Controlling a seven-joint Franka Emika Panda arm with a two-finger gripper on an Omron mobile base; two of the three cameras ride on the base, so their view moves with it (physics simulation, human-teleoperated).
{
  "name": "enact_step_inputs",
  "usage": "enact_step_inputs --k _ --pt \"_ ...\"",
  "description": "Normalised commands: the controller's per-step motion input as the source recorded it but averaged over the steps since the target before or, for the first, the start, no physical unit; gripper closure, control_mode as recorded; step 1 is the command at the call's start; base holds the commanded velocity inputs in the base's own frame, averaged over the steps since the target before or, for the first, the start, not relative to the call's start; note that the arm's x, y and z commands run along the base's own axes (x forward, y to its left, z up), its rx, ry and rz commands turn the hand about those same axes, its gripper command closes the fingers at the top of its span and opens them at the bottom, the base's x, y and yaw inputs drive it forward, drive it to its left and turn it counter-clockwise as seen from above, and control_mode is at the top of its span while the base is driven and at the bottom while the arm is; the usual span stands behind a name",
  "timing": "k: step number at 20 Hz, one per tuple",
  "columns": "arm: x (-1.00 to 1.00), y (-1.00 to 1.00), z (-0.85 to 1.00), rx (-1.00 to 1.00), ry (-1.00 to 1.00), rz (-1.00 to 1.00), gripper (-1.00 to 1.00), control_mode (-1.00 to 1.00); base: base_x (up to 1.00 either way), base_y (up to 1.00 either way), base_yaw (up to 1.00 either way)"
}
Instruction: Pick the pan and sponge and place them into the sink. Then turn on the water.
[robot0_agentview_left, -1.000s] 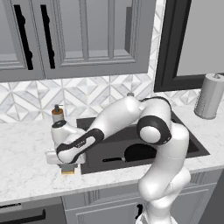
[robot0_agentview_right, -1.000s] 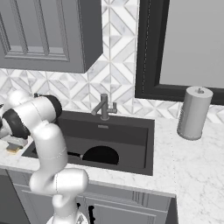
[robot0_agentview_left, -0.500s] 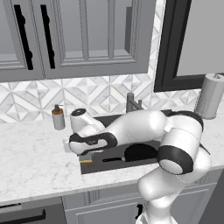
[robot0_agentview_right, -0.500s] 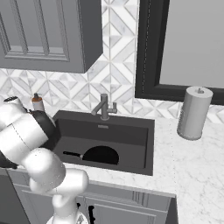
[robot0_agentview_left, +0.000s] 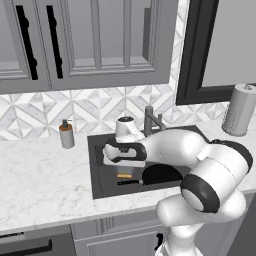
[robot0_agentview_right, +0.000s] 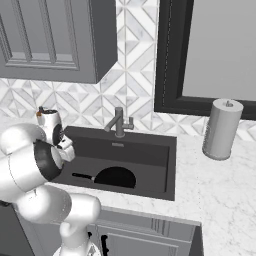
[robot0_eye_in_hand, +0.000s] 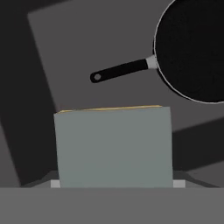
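The white marble surface (robot0_agentview_left: 45, 185) runs along the wall under grey cabinets (robot0_agentview_left: 95, 42), and the dark sink (robot0_agentview_right: 165, 170) is set into it. From the right base camera all but the left end of the basin lies open to view, with the grey faucet (robot0_agentview_right: 119, 122) at its back rim and a paper towel roll (robot0_agentview_right: 221, 129) standing on the marble to its right; the left base camera shows the orange-topped soap dispenser (robot0_agentview_left: 66, 134) left of the basin, which the arm hides from the other side.

The pan (robot0_agentview_right: 115, 177) lies flat on the sink floor, its handle pointing left. The hand camera shows it from above, black, its thin handle ending in a small hole.

The end effector (robot0_agentview_left: 124, 161) hangs over the left part of the sink. Its fingers stand wide and clamp the sponge (robot0_eye_in_hand: 114, 146): grey-green face toward the hand camera, a yellow strip along its far edge. The left base camera shows the yellow side (robot0_agentview_left: 124, 175) below the hand, above the basin floor.

No writing can be read anywhere.
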Motion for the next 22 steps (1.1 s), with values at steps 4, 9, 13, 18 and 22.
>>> enact_step_inputs --k 4,9,13,18,22 --pt "0.16 -0.09 0.0 0.01 0.04 -0.04 1.0 -1.0 0.0 0.0 0.0" --pt "0.11 -0.04 0.0 0.0 0.01 -0.02 1.0 -1.0 0.0 0.0 0.0" --pt "0.4 -0.4 -0.09 0.0 0.07 -0.23 1.0 -1.0 0.0 0.0 0.0" --pt "0.6 -0.43 -0.22 0.0 0.1 -0.46 1.0 -1.0 0.0 0.0 0.0" --pt "0.44 -0.26 -0.29 0.0 0.06 -0.41 1.0 -1.0 0.0 0.0 0.0"
